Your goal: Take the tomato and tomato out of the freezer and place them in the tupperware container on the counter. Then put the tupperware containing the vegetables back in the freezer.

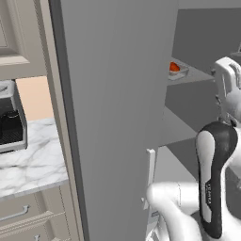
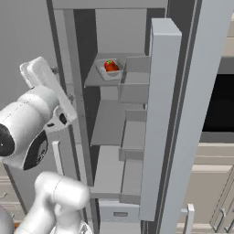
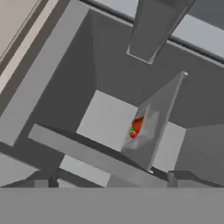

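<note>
Tomatoes (image 2: 110,66) in tupperware container (image 2: 109,72), on upper shelf (image 2: 98,78) inside open freezer (image 2: 160,114). Claw (image 3: 109,181) fingers spread apart, empty, well short of container.

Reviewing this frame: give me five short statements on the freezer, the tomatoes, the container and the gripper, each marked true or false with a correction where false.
1. The freezer door stands open. True.
2. The tupperware container sits on the counter. False: it sits on an upper shelf inside the freezer.
3. Red tomato shows inside the container. True; whether there are one or two fruits cannot be told.
4. The gripper is clamped on a tomato. False: its jaws are open and hold nothing, apart from the shelf.
5. A coffee machine stands on the counter left of the freezer. True.
</note>
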